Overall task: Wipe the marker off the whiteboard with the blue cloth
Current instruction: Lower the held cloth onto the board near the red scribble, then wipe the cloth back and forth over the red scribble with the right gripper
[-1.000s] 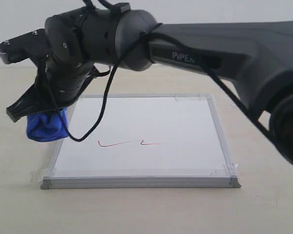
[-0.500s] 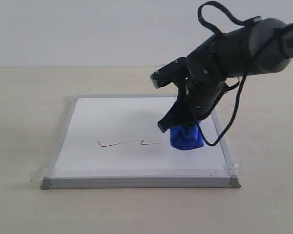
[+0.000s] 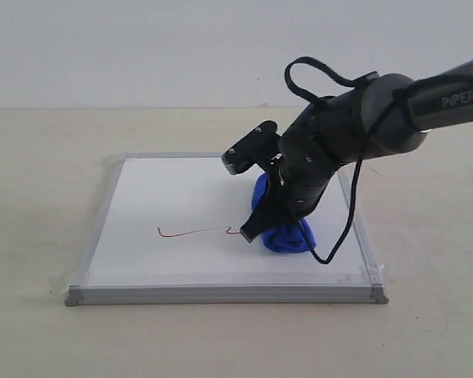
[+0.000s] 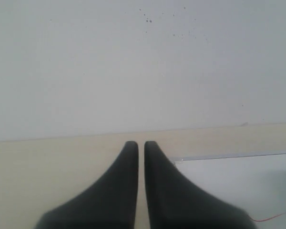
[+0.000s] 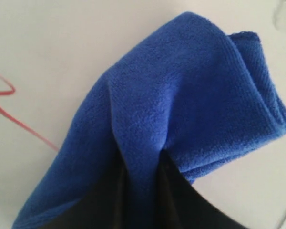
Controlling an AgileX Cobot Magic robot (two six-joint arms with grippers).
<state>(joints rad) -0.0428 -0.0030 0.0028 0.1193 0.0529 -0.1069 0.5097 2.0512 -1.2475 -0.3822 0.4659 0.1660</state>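
Note:
The whiteboard [image 3: 181, 197] lies flat on the table, silver-framed with tape at its corners. A thin red wavy marker line [image 3: 193, 231] crosses its lower middle. My right gripper [image 3: 274, 224] is shut on the bunched blue cloth [image 3: 290, 235], which presses on the board at the line's right end. The right wrist view shows the blue cloth [image 5: 181, 105] pinched at the right gripper [image 5: 140, 164], with the red marker line [image 5: 14, 114] beside it. In the left wrist view my left gripper [image 4: 141, 144] is shut and empty over the table beside the whiteboard [image 4: 238, 181].
The beige table [image 3: 31, 331] surrounds the board, with a white wall [image 3: 142, 47] behind. A black cable [image 3: 343, 228] loops from the right arm's wrist down over the board's right side. The left arm is out of the exterior view.
The right arm swung from the board's left side to its right, then lowered the cloth onto the board and slid it left over the line's right end.

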